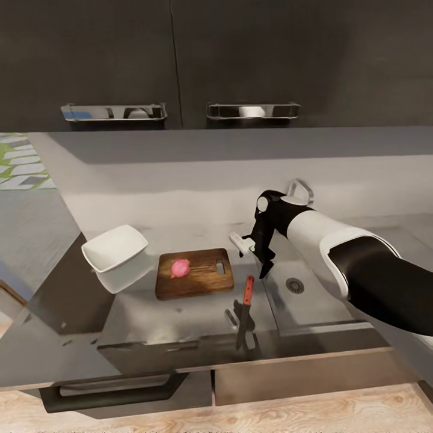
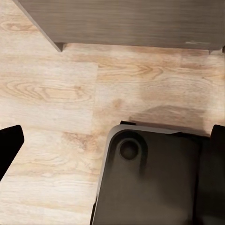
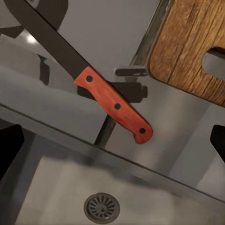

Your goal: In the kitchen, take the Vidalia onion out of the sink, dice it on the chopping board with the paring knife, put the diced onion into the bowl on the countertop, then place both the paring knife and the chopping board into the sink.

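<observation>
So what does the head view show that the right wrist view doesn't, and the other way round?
Head view alone: the Vidalia onion resting on the board, the white bowl beside it, and the right end effector hanging open above the sink's edge. Right wrist view alone: the three rivets on the paring knife handle. Shared: the knife, the chopping board slot end, and the sink drain.

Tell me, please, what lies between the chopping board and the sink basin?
In the head view, the paring knife lies on the countertop between the chopping board and the sink.
</observation>
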{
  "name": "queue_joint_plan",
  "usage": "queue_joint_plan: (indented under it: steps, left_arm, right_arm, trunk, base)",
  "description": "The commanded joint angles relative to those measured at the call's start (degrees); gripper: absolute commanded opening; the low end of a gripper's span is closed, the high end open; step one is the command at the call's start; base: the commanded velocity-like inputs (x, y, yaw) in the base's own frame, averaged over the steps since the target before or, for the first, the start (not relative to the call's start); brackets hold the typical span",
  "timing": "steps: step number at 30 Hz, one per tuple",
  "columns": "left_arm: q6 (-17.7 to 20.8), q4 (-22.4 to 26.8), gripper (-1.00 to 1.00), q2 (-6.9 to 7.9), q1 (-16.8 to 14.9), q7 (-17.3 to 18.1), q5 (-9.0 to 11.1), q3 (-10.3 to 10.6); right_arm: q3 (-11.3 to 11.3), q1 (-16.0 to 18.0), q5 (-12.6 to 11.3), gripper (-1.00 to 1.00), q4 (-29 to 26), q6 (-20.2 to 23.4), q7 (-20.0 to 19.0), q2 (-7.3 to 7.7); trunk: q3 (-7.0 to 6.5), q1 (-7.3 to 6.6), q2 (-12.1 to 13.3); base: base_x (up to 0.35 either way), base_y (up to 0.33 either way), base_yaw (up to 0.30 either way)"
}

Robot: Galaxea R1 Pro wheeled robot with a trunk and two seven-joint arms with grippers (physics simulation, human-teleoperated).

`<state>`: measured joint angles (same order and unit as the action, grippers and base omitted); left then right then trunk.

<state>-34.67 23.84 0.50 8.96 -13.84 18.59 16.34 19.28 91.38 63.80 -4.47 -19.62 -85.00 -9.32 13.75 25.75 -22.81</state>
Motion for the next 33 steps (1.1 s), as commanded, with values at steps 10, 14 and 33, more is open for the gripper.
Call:
queue_joint_plan:
  steps: [10,14,33]
  left_arm:
    - [-8.5,0.9,1.00,0.13,0.0,-0.7,0.2,0.8]
    - [-13.6,0.5,1.00,0.11,0.0,-0.8,0.2,0.9]
    - [-14.8,-0.6,1.00,0.10,0.0,-0.8,0.2,1.0]
  right_arm:
    - [-0.1,0.0,0.2,1.00,0.0,-0.3,0.0,-0.02]
    - [-0.1,0.0,0.2,1.00,0.0,-0.3,0.0,-0.05]
    - [-0.1,-0.7,0.2,1.00,0.1,-0.3,0.0,0.04]
  trunk:
    - [1.01,0.03,-0.1]
    - [1.38,0.03,-0.1]
    - [3.11,0.03,-0.1]
  base:
    - [0.000,0.000,0.000]
    - [0.000,0.000,0.000]
    - [0.000,0.000,0.000]
